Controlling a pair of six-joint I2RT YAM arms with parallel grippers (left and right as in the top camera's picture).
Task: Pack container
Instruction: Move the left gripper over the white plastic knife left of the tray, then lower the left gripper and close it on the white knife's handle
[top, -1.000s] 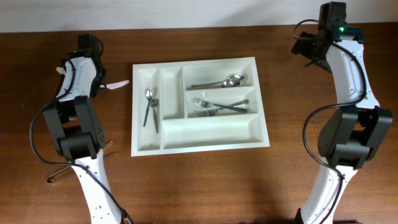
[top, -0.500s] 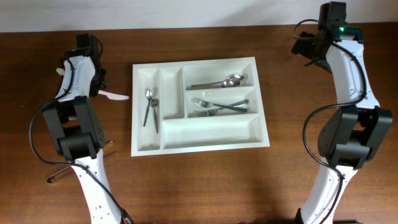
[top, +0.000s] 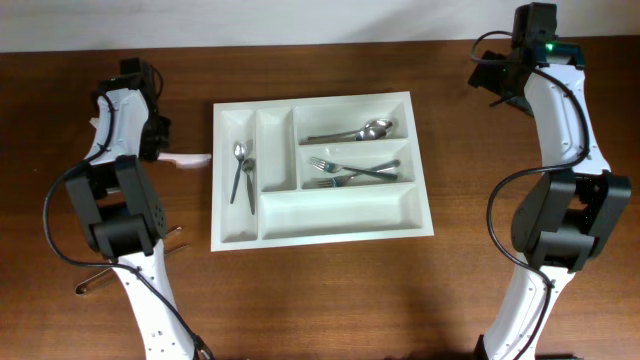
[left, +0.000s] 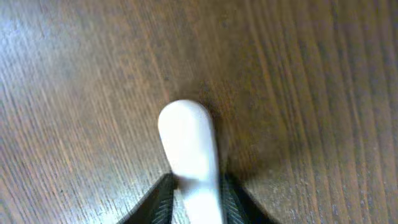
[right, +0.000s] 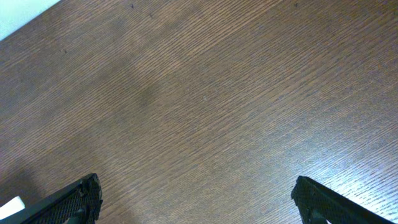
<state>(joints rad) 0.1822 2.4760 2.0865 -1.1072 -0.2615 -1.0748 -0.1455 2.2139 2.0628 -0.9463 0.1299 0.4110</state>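
The container (top: 221, 186) is a white five-compartment tray at the table's middle. It holds two spoons (top: 241, 170) in a narrow left compartment, spoons (top: 360, 130) in the top long one and forks (top: 352, 172) in the middle one. My left gripper (top: 158, 148) is left of the tray, closing on a white plastic utensil (top: 190, 158) that points at the tray. In the left wrist view the utensil's rounded end (left: 185, 140) sticks out from the jaws (left: 196, 190) just above the wood. My right gripper (top: 493, 78) is open and empty at the far right; its wrist view shows its jaws (right: 196, 199) over bare wood.
Metal utensils (top: 98, 275) lie on the table at the front left, by the left arm's base. Both arm bases stand at the table's left and right sides.
The white utensil in my left gripper has moved toward the table's front, alongside the tray's left edge. The right arm has not moved.
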